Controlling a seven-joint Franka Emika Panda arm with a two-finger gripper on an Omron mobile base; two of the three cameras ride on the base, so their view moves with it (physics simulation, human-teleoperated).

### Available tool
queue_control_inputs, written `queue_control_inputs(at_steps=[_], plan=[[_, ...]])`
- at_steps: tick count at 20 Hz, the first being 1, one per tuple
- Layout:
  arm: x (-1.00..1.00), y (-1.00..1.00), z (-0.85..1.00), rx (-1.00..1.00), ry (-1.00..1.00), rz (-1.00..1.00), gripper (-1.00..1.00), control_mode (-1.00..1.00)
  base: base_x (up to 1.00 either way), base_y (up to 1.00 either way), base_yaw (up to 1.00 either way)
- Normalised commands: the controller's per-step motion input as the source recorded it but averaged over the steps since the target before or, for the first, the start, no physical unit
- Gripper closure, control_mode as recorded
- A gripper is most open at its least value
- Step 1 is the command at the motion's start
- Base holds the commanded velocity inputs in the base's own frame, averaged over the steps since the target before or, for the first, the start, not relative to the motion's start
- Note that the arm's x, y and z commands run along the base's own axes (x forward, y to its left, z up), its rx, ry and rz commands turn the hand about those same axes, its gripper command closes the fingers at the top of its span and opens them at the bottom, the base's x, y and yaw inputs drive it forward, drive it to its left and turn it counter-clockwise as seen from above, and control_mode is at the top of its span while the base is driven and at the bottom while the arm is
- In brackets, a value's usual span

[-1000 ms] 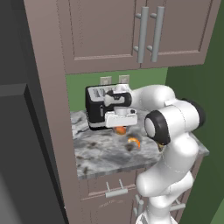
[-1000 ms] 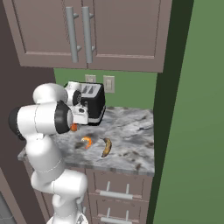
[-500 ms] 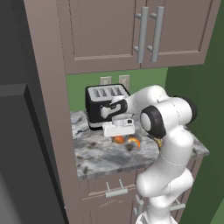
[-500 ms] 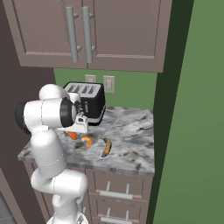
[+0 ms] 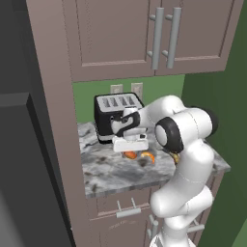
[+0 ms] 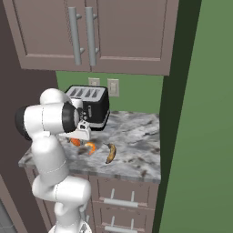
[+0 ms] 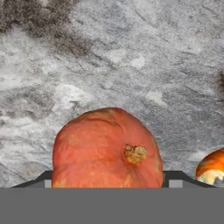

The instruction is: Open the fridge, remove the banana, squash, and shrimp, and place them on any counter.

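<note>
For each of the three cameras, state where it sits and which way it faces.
Left base view: behind the arm to its left, facing the counter and toaster; arm lower right.
Right base view: behind to its right, same counter; arm lower left, banana beside it.
Hand view: on the hand, facing down at the squash between the finger tips.
Both base views share toaster, counter, upper cabinets.

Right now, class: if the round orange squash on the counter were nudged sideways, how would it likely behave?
The squash looks round and smooth-skinned, so it would probably roll rather than slide. It seems firm, not squashy, judging by its even shape and stem scar. The counter is flat stone, so little would likely stop it.
</note>
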Motion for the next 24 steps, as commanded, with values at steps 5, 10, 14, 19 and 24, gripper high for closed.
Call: queue_control_inputs(at_steps=[5,10,14,19,24], plan=[[-0.34,0.0,-0.1,0.0,-0.12,-0.16,-1.0,-1.0,0.0,0.0,0.0],[-0.2,0.0,0.0,0.0,-0.01,-0.1,-1.0,-1.0,0.0,0.0,0.0],[-0.33,0.0,0.0,0.0,0.0,-0.09,-1.0,-1.0,0.0,0.0,0.0],[-0.15,0.0,0.03,-0.01,0.0,-0.02,-1.0,-1.0,0.0,0.0,0.0],[-0.29,0.0,0.37,-0.08,0.0,-0.1,-1.0,-1.0,0.0,0.0,0.0]])
